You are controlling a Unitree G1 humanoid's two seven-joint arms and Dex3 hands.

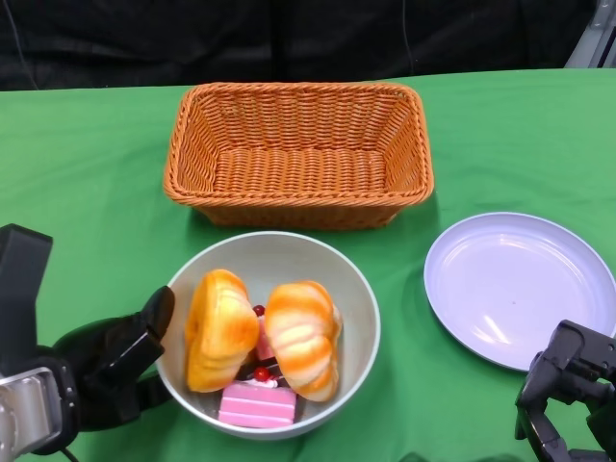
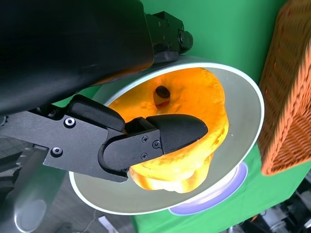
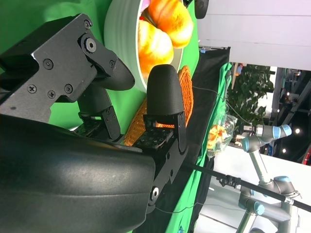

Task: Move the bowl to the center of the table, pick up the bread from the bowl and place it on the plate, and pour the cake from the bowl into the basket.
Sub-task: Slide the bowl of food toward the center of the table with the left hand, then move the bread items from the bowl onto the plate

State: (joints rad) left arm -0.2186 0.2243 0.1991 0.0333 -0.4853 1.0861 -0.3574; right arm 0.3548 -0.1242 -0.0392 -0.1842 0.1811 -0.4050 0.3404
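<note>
Your left hand (image 1: 115, 361) is open at the bowl (image 1: 358, 289) rim; slide it right slowly so the bread (image 1: 219, 329) stays put. Right hand (image 1: 568, 385) hangs nearly shut, empty.

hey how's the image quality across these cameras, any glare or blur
Head view: sharp, even light, a soft sheen on the plate. Right wrist view: the near hand fills the frame, and the room behind is bright. Left wrist view: the bread glows saturated orange and looks soft.
</note>
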